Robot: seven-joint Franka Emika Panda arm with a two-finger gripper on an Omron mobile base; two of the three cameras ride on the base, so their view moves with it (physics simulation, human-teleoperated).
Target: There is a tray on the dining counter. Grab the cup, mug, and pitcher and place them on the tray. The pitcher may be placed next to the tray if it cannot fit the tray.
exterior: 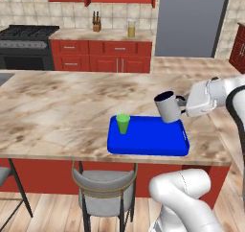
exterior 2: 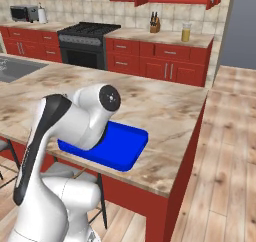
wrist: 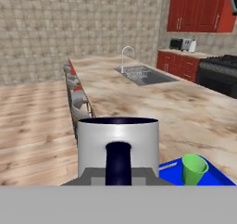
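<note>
The claw (exterior: 181, 103) is closed on the dark handle of the mug (exterior: 167, 107), holding it upright just above the right end of the tray (exterior: 143, 141). The cup (exterior: 123, 123) stands on the tray's left part, so free blue floor lies under the mug. The fingertips show on both sides of the handle. Far behind, the pitcher (exterior: 131, 29) waits on the wall worktop.

This is a home kitchen. Red cabinets (exterior: 101, 56) run along a tiled wall, with a black stove (exterior: 26, 46) set among them and a knife block (exterior: 96, 22) on the wall counter (exterior: 103, 34). A marble-topped island (exterior: 72, 106) with a red base has grey stools (exterior: 103, 185) at its near edge and a sink (wrist: 141, 74) with a faucet. The floor is wood planks.
</note>
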